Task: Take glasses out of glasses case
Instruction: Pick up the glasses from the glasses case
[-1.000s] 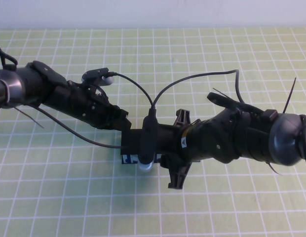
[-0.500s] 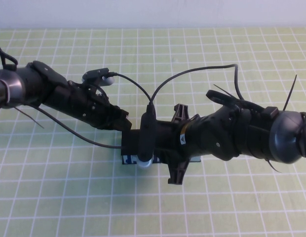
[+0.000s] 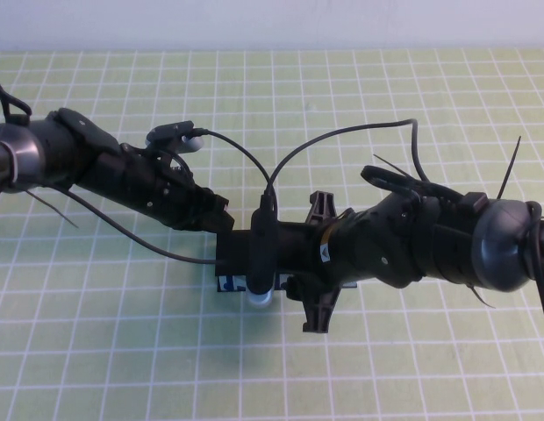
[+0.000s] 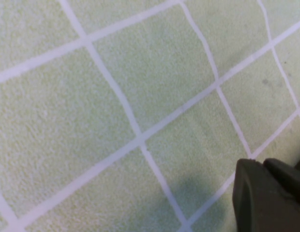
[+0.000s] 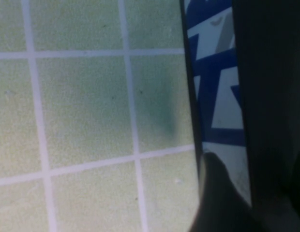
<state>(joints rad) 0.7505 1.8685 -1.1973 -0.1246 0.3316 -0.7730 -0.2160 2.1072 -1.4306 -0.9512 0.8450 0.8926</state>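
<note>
Glasses case [image 3: 230,282] at bench [image 3: 386,88] centre under both arms, glasses unseen, extraction apparently pending; my left end effector [image 3: 221,230] at its 12 o'clock, right end effector [image 3: 290,269] upon it, left gripper shut and empty, right part open.

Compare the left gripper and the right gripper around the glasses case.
The left gripper points in from the robot's left, ending at the far left corner of the glasses case; the right gripper points in from the right, over the case. The left gripper's wrist view shows only green mat; the right gripper's shows the case's blue-and-white side close by. Both are black and meet mid-mat.
</note>
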